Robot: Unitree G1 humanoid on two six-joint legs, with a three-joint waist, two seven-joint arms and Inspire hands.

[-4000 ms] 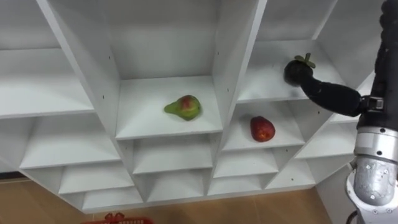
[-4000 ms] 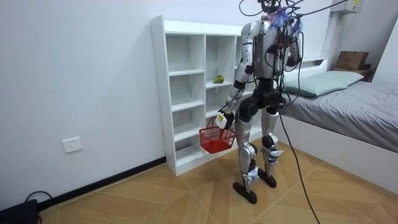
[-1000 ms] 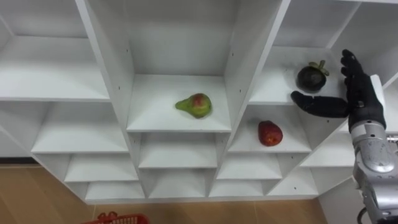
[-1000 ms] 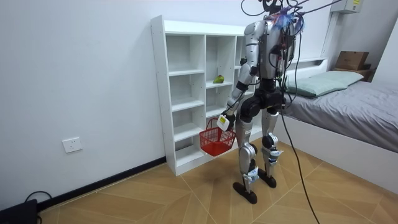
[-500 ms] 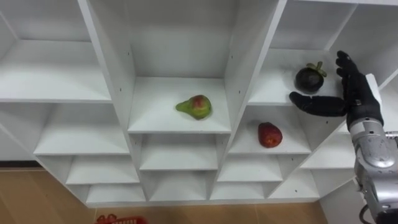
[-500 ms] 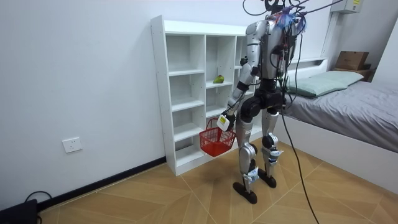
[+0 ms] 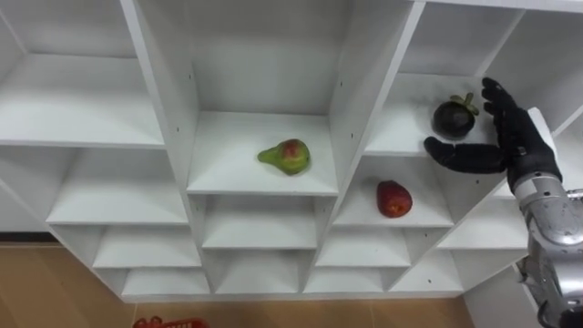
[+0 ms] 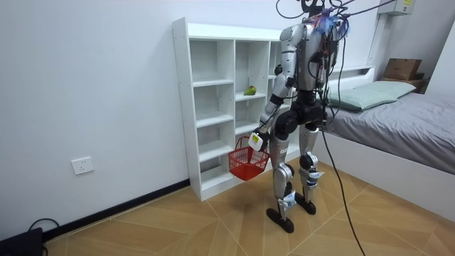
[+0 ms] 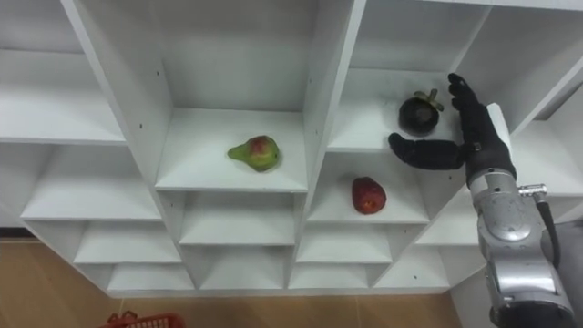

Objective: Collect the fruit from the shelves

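Note:
A dark mangosteen (image 7: 453, 115) with a green cap sits on the upper right shelf of the white closet (image 7: 228, 178). My right hand (image 7: 521, 146) is open just to its right, thumb (image 7: 460, 155) stretched out below and in front of the fruit, fingers raised beside it. A green-red pear (image 7: 285, 156) lies in the middle compartment. One shelf lower on the right lies a red fruit (image 7: 393, 198). In the room view my left hand (image 8: 256, 136) hangs at my side, shut on the handle of a red basket (image 8: 248, 158).
I stand upright facing the closet (image 8: 206, 85), which is against a white wall. A bed (image 8: 398, 114) stands at the room view's right, behind me. The basket's rim (image 7: 168, 322) peeks in at the bottom edge. The floor is wood.
Four seconds ago my right hand was higher up, overlapping the mangosteen in my view; now it is open beside it and has edged slightly left over the last second. The head camera has shifted.

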